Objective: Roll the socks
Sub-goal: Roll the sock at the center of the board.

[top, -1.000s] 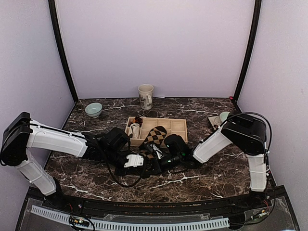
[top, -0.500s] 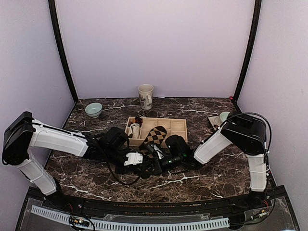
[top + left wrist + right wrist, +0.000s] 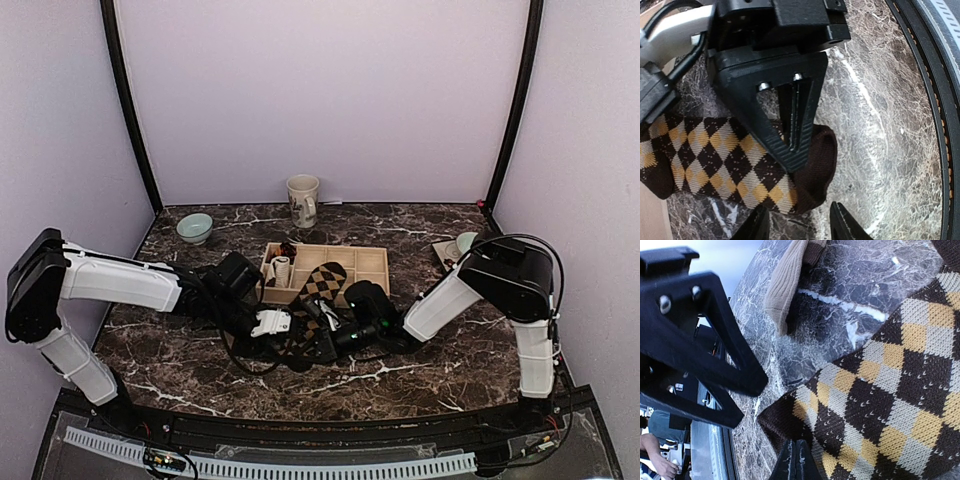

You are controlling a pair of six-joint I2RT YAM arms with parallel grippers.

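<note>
left gripper (image 3: 800, 226) jaws stand open, just beside the argyle sock (image 3: 715, 160) end. right gripper (image 3: 796, 454) jaws closed, tip on it.

Bare marble table (image 3: 450, 370) along the near edge; argyle sock (image 3: 322, 283) mid-table, wooden tray (image 3: 370, 262), mug (image 3: 302, 200), bowl (image 3: 194, 228) behind.

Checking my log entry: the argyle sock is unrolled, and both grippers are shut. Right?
Not quite: the left gripper is open, fingers apart by the sock's dark end, per the left wrist view. The right gripper is shut.
</note>
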